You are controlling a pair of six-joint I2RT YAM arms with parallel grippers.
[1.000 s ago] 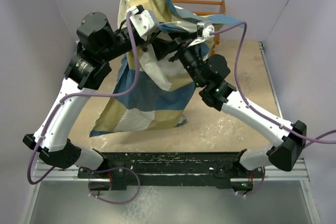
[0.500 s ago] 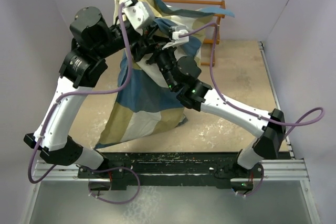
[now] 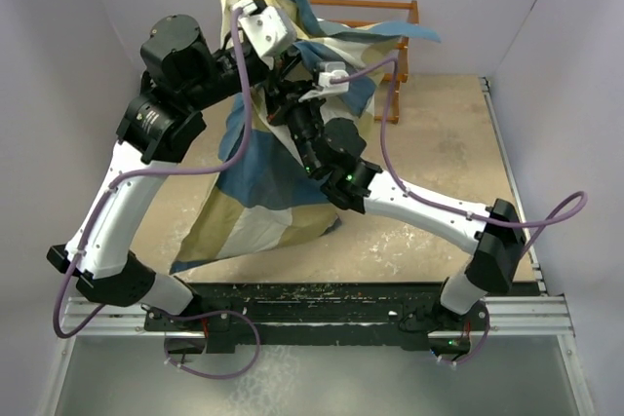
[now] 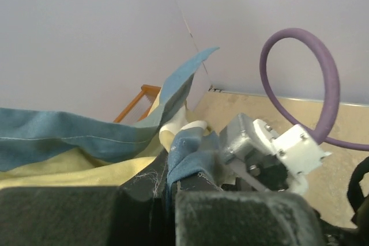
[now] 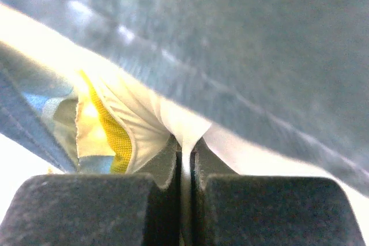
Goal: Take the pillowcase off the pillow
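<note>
From above, the pillowcase (image 3: pixel 263 192) hangs as a tall drape in front of the wooden rack (image 3: pixel 366 9). Its top is lifted above the rack's rail, and its lower end hangs above the tabletop (image 3: pixel 439 143) on the side of the rack toward the arm bases. The left hand (image 3: pixel 281 57) and right hand (image 3: pixel 288 99) meet in the cloth just left of the rack, and folds hide their fingers here.

In the left wrist view, the left hand is clamped shut on a bunched blue fold of the case, with the rack beyond it.

In the right wrist view, the right hand is closed tight on a thin white fold (image 5: pixel 185 136). Beside it is a yellow strip that looks like edge trim of the pillow (image 5: pixel 112 133). Whether the fold belongs to pillow or case I cannot tell.

The case looks limp, light and likely to drag over the quilting. The open hem suits one hand. The pillow's trimmed edge should give the other a firmer bite than its plump middle.
</note>
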